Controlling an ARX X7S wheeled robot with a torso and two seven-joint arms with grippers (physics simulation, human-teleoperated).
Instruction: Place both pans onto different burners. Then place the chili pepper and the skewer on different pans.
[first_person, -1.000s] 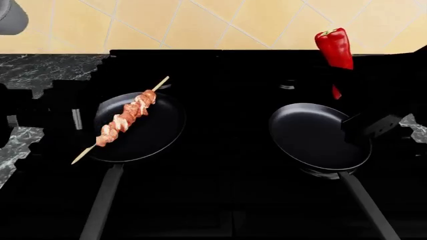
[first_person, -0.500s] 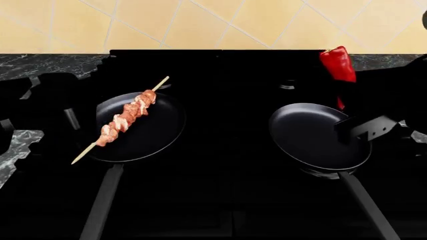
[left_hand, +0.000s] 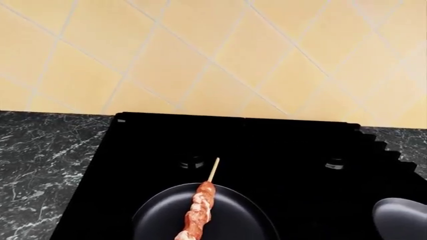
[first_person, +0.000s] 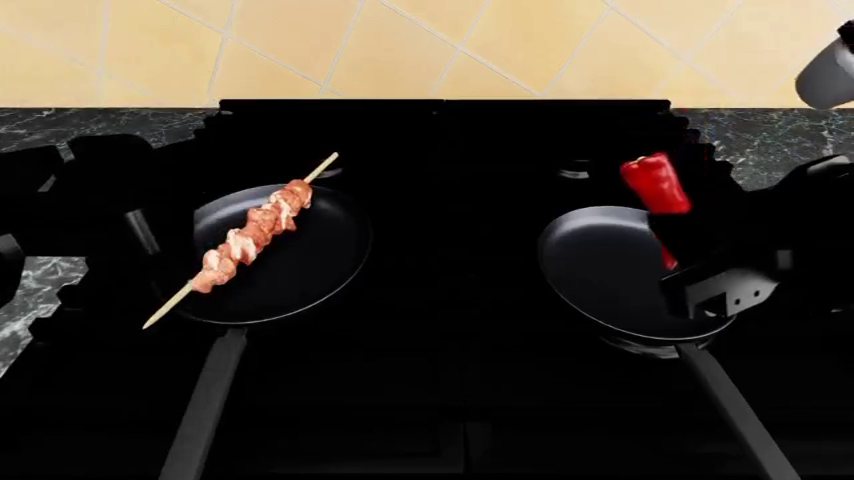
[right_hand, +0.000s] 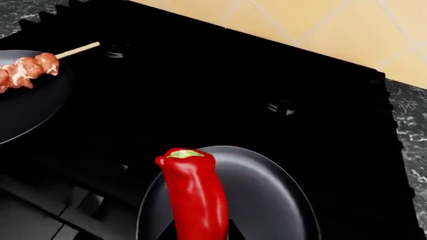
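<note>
Two black pans stand on the stove's front burners, which they hide. The left pan carries the skewer laid slantwise, its stick ends past the rim. My right gripper is shut on the red chili pepper, holding it stem end up above the right side of the right pan. My left arm is a dark shape at the left pan's left. Its fingers do not show in either view.
Both pan handles reach toward the stove's front. Rear burner caps sit behind the pans. Black marble counter flanks the stove, with a yellow tiled wall behind. A grey arm part hangs at the top right.
The right gripper has brought the chili pepper down and forward, from up against the wall to just over the right pan. The skewer and both pans have not moved.
</note>
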